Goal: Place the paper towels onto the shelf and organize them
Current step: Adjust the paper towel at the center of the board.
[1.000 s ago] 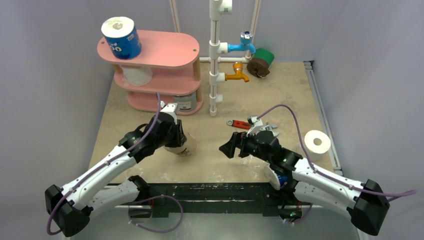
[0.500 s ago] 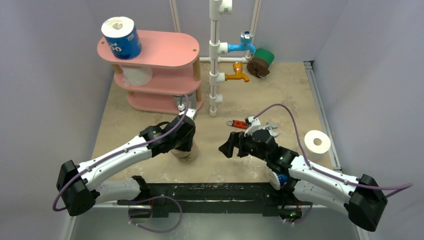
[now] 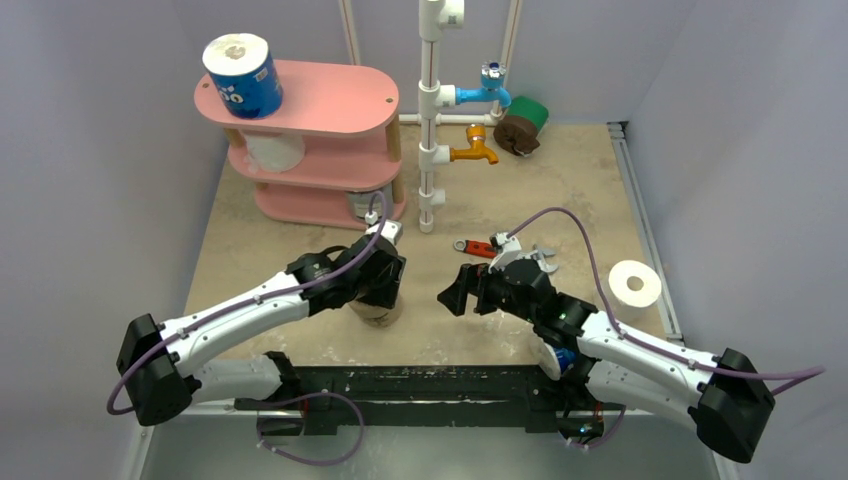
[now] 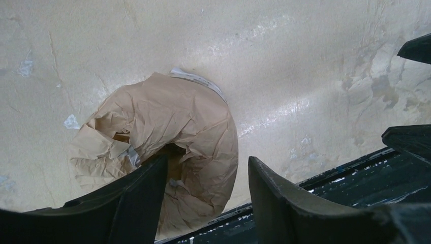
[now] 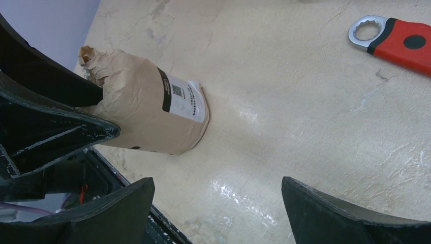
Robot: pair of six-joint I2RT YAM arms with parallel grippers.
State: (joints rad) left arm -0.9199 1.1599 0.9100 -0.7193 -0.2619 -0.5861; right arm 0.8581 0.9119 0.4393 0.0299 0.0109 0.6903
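My left claw (image 4: 207,161), part open, straddles the wall of the brown-wrapped roll (image 4: 173,122) standing on the worktop (image 4: 305,66). My right claw (image 5: 217,183) gapes wide, empty. The shelf (image 3: 330,100) stands well apart.

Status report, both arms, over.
Left gripper open, straddling the brown-wrapped roll wall, one finger at its core. Right gripper open, empty. Roll on the table, not yet on the shelf. Red-handled wrench well aside, nothing blocking.

Red-handled wrench (image 3: 478,248) flat on the bench (image 3: 560,190). White pipe frame (image 3: 430,120) at its eleven o'clock, blue tap (image 3: 487,90) above orange tap (image 3: 472,151).
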